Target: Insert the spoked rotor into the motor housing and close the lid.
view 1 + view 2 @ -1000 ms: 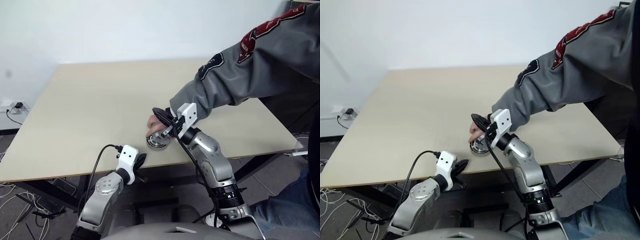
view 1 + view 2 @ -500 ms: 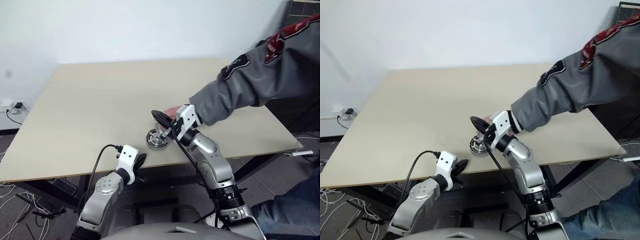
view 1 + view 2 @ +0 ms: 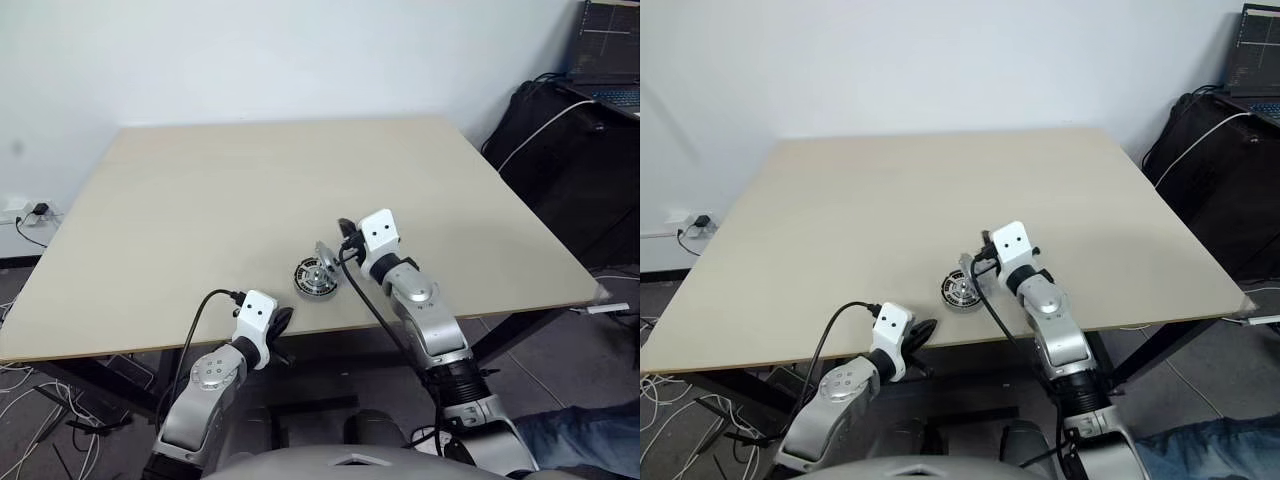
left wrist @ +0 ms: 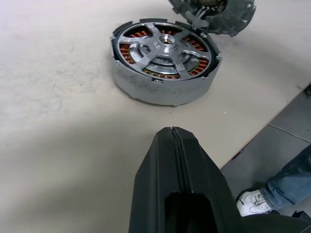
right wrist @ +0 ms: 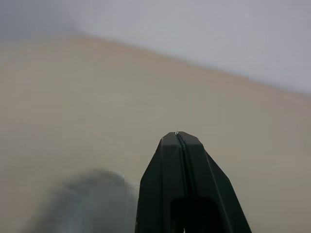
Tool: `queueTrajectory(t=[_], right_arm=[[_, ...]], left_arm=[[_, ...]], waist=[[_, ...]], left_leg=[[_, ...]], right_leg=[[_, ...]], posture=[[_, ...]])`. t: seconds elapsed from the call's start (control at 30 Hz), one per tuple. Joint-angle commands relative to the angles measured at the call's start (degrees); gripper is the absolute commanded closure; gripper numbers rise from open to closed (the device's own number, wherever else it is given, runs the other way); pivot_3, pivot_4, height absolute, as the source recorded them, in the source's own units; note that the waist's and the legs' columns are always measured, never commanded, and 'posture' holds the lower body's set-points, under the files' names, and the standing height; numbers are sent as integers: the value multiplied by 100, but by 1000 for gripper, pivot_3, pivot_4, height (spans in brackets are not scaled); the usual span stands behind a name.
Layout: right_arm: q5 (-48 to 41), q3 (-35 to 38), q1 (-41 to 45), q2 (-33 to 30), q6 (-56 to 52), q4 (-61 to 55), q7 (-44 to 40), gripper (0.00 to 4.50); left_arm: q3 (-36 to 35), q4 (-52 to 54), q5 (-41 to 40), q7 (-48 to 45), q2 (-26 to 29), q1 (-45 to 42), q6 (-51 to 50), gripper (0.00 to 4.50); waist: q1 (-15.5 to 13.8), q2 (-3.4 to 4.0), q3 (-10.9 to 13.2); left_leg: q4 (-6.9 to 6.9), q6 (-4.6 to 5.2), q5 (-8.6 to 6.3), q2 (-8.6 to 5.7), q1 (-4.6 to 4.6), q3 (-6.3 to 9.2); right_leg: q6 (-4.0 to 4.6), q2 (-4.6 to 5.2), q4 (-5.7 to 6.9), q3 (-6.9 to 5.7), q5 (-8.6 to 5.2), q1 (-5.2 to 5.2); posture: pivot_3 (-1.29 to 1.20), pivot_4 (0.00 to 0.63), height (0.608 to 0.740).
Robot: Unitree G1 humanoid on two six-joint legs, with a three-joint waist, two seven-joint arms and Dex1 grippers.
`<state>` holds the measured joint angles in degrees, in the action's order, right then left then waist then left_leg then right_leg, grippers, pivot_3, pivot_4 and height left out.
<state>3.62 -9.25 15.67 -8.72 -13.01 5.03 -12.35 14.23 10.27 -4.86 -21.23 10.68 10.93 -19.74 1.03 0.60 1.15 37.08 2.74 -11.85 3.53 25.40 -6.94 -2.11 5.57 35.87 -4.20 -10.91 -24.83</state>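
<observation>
Near the front edge of the table [image 3: 150,220], on the robot's left, the left gripper [image 4: 173,133] hangs with its two black fingers pressed flat together and nothing between them, its tips aimed at the motor parts from a little way off. From its wrist view the motor housing [image 4: 164,68] sits flat on the tabletop with the spoked rotor [image 4: 167,42] seated inside it, silvery spokes meeting at a centre hub and copper windings showing through the gaps. So the first half of the job looks done, and closing up is what remains.

Just beyond the housing, on its right side, the lid [image 3: 327,257] stands tilted up on edge, leaning at the housing's rim rather than lying over it. Whether it actually touches the rim I cannot tell.

Further right, the right gripper [image 5: 177,137] is close behind the lid, fingers likewise shut tight and empty.

To do this step well, I would say the right fingers should part first, take the lid by its upper edge, and lay it over squarely so its centre meets the rotor hub. Pushing it with shut fingers risks flipping it the wrong way or sliding the housing toward the table edge, which is close. The left gripper could steady the housing's near wall meanwhile.
</observation>
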Motion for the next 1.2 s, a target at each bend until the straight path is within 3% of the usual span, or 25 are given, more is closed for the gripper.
queueTrajectory(t=[0.03, 0.23, 0.57, 1.2], right_arm=[[450, -78, 112, -137, -446, -24, 251, 4478], [430, -253, -33, -176, -941, -311, -98, 4478], [-26, -474, -191, -97, -692, -651, -908, 4478], [485, -1239, 200, 181, -403, 1204, -1064, 4478]], left_arm=[[20, 210, 8, 11, -1, -34, 30, 4500], [26, 188, 6, 5, -2, -54, 10, 4500], [15, 159, 7, 12, -5, -63, 1, 4500], [-35, 224, 14, 51, 20, -46, 5, 4500]], waist=[[8, 0, 0], [33, 0, 0], [25, -2, 1], [52, -5, -5]], left_leg=[[0, 0, 0, 0, 4, -1], [4, 1, 1, 1, 7, -3], [8, 1, 1, 1, 6, 4], [9, 1, 0, 2, -10, 2]], right_leg=[[1, -1, 0, 1, -1, -4], [1, -6, 2, 5, -1, -8], [0, -5, 4, 0, -1, -3], [0, -7, 5, 1, -1, 13]], posture=[[0, 0, 740], [0, 0, 740], [0, 0, 740], [0, 0, 740]])
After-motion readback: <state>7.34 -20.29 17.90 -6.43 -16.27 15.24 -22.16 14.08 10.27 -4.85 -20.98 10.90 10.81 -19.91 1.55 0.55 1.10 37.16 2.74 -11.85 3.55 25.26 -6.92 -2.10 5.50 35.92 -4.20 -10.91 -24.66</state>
